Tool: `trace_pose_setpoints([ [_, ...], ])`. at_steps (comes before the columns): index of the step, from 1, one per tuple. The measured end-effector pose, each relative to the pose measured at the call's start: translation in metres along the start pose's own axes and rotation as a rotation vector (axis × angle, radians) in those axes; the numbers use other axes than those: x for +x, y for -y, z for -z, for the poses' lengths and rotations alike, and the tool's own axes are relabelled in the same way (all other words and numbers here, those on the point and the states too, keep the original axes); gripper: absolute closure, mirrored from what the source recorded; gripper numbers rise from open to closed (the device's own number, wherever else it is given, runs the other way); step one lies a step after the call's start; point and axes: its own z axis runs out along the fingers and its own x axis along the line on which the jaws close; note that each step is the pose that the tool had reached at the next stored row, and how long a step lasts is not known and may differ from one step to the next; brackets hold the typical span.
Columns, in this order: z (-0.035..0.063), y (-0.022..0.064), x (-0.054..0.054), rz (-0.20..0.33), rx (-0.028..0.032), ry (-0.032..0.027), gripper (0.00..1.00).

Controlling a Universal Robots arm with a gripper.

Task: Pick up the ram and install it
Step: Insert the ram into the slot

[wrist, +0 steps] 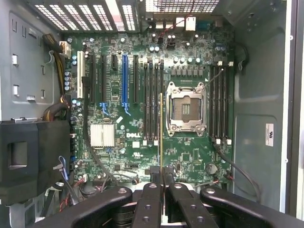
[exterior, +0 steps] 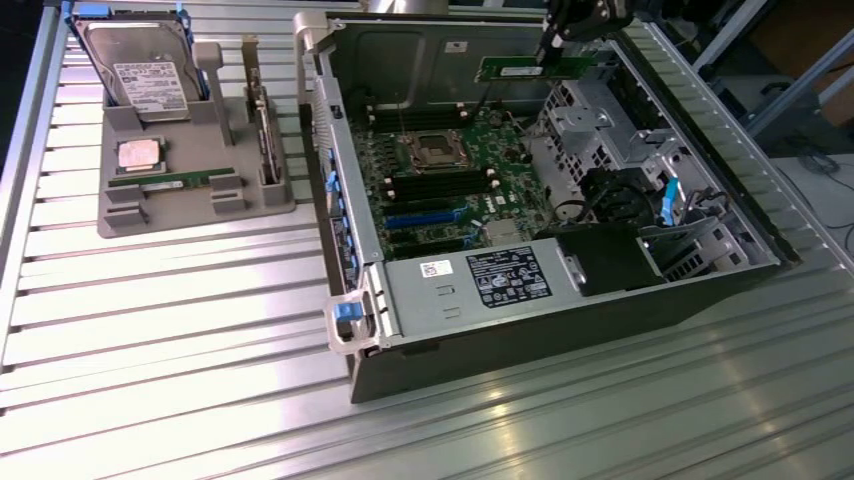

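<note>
In the exterior view, your gripper (exterior: 550, 52) is clamped on the ram (exterior: 527, 68), holding it level in the air above the open computer case (exterior: 387, 55) and clear of the motherboard (exterior: 441, 170). In the wrist view, you see the ram (wrist: 162, 133) edge-on as a thin strip. It runs out from between the gripper (wrist: 162, 173) fingers, over the memory slots (wrist: 153, 99) just beside the empty processor socket (wrist: 185, 107).
</note>
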Motion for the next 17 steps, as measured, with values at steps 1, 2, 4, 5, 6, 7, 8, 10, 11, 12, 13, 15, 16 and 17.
trace_pose_setpoints([
  [1,-0.0011,0.0,0.0,0.0,0.0,0.0,0.88],
  [2,-0.0018,0.0001,0.0,0.0,0.0,0.0,0.88],
  [4,-0.0033,0.0001,0.0,0.0,0.0,0.0,0.88],
  [5,-0.0044,0.0002,0.0,0.0,0.0,0.0,0.88],
  [6,-0.0052,0.0002,0.0,0.0,0.0,0.0,0.88],
  [7,-0.0057,0.0002,0.0,0.0,0.0,0.0,0.88],
  [8,-0.0061,0.0002,0.0,0.0,0.0,0.0,0.88],
  [10,-0.0076,0.0003,0.0,0.0,0.0,0.0,0.88],
  [11,-0.0084,0.0003,0.0,0.0,0.0,0.0001,0.88],
  [12,-0.009,0.0003,0.0,0.0,0.0,0.0,0.88],
  [13,-0.0099,0.0004,0.0,0.0,0.0,0.0,0.88],
  [15,-0.0114,0.0004,0.0,0.0,0.0,0.0,0.88],
  [16,-0.0121,0.0005,0.0,0.0,0.0,0.0,0.88],
  [17,-0.0127,0.0005,0.0,0.0,0.0,0.0,0.88],
])
